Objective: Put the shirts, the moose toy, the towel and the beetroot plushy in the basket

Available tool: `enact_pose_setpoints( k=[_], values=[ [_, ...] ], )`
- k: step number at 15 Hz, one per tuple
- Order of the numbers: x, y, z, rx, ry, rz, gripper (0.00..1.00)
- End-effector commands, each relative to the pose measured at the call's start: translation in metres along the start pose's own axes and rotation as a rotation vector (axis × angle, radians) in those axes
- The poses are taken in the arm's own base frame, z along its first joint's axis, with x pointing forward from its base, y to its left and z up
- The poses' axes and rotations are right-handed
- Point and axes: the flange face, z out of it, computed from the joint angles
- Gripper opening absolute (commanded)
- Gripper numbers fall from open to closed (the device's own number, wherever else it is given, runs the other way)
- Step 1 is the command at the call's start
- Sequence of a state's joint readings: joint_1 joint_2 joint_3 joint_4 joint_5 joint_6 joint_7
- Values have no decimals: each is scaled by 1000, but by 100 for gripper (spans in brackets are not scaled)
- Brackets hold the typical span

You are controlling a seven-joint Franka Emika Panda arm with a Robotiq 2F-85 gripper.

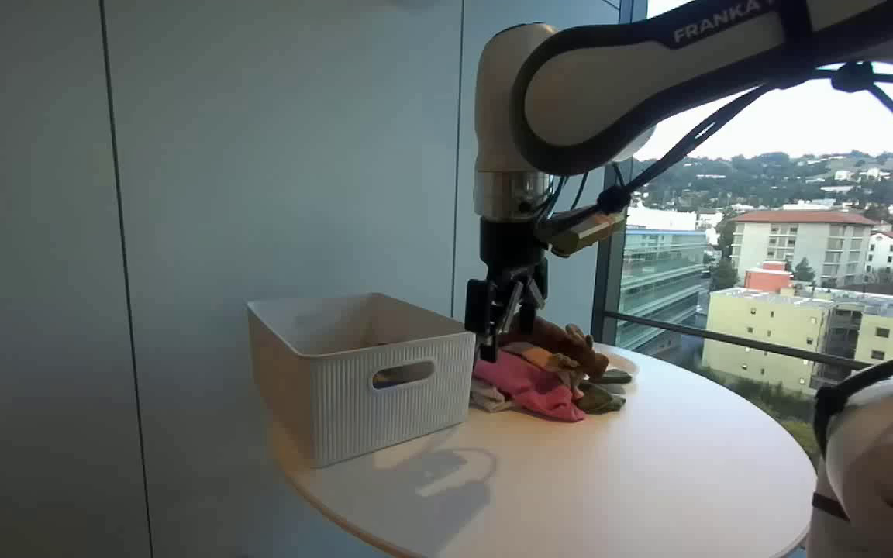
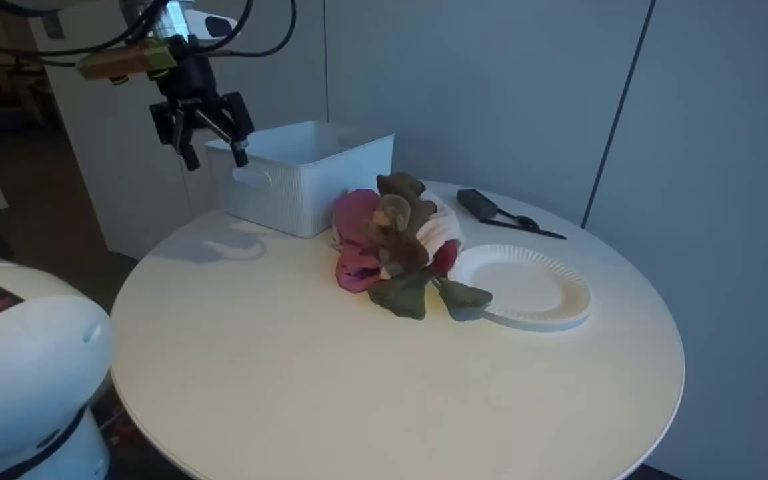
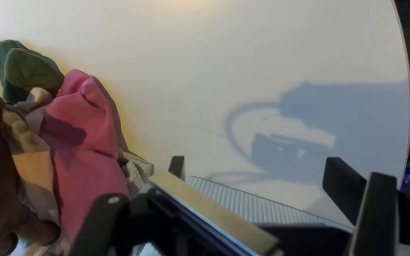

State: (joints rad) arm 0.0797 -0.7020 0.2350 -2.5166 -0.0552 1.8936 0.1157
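Observation:
My gripper (image 1: 508, 338) is open and empty, above the table beside the white basket's handle end; it also shows in an exterior view (image 2: 216, 159) and in the wrist view (image 3: 258, 170). The basket (image 1: 392, 418) stands upright; its floor is hidden. It also shows in an exterior view (image 2: 271, 200). Beside it is a pile: a pink cloth, apparently a shirt (image 2: 356, 260), the brown moose toy (image 2: 403, 243) on top, and a pale pinkish cloth (image 2: 439, 227). The beetroot plushy (image 2: 446, 257) is mostly covered, its green leaves out front. Which cloth is the towel I cannot tell.
White paper plates (image 2: 524, 287) lie next to the pile. Black utensils (image 2: 484, 205) lie behind them. A wall stands close behind the round table (image 2: 357, 387). The robot's base (image 2: 24, 360) is at the table's edge.

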Motion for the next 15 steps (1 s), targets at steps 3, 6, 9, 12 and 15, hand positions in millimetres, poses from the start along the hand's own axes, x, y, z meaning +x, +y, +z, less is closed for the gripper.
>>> enact_pose_setpoints(
  k=[3,6,9,12,15],
  values=[
    [2,0,-8,1,15,1,100],
    [2,0,-9,1,18,2,100],
    [-9,20,-15,-132,-15,108,100],
    [-44,62,-38,-209,-33,248,100],
    [-68,106,-56,-301,-63,384,100]
  ],
)
